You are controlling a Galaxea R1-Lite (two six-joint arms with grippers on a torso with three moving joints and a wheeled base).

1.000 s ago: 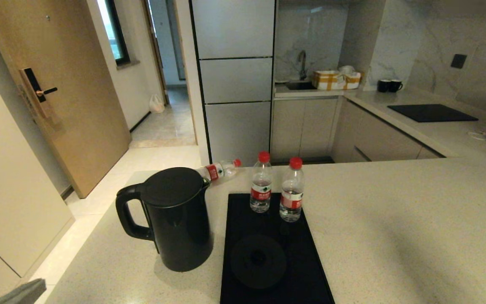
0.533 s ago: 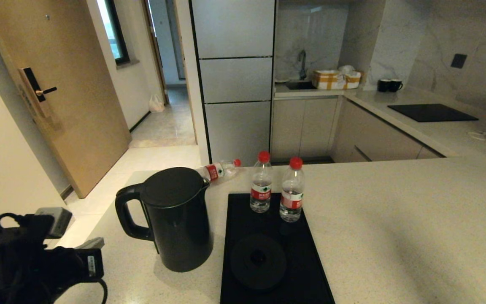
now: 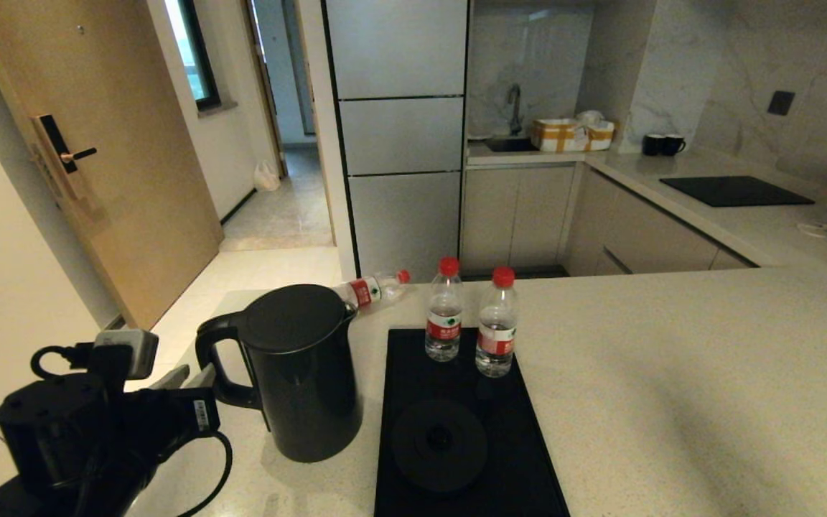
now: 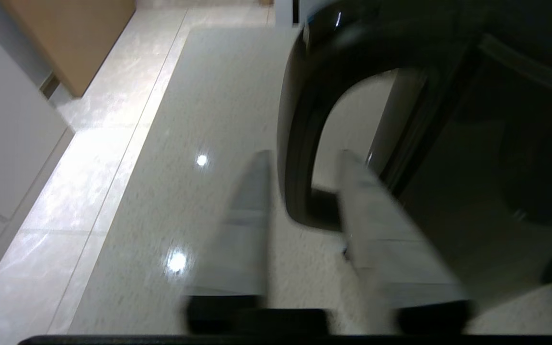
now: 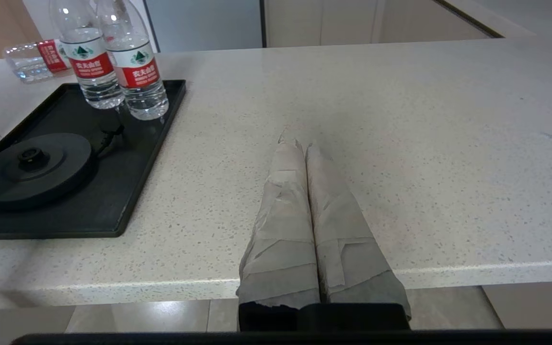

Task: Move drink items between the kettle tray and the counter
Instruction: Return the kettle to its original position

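The black kettle (image 3: 306,373) stands on the beige counter (image 3: 672,373), just left of the black kettle tray (image 3: 528,467). Its round base disc (image 3: 440,445) is bare. Two red-capped water bottles (image 3: 444,316) (image 3: 497,327) stand at the tray's far end. A third bottle (image 3: 377,287) lies on the counter behind the kettle. My left gripper (image 3: 194,377) is open at the kettle's handle (image 4: 300,143), whose lower bend sits between the fingertips, apart from them. My right gripper (image 5: 300,141) is shut and empty, low over the counter's near edge, right of the tray (image 5: 146,158).
The counter's left edge runs close beside the kettle, with tiled floor (image 3: 270,266) below. Far back on the side counter are a black cooktop panel (image 3: 735,191), two dark mugs (image 3: 662,145) and a sink with a box (image 3: 571,135).
My left arm has come up from the lower left corner and swung right to the kettle's handle. Kettle, bottles and tray have stayed put.
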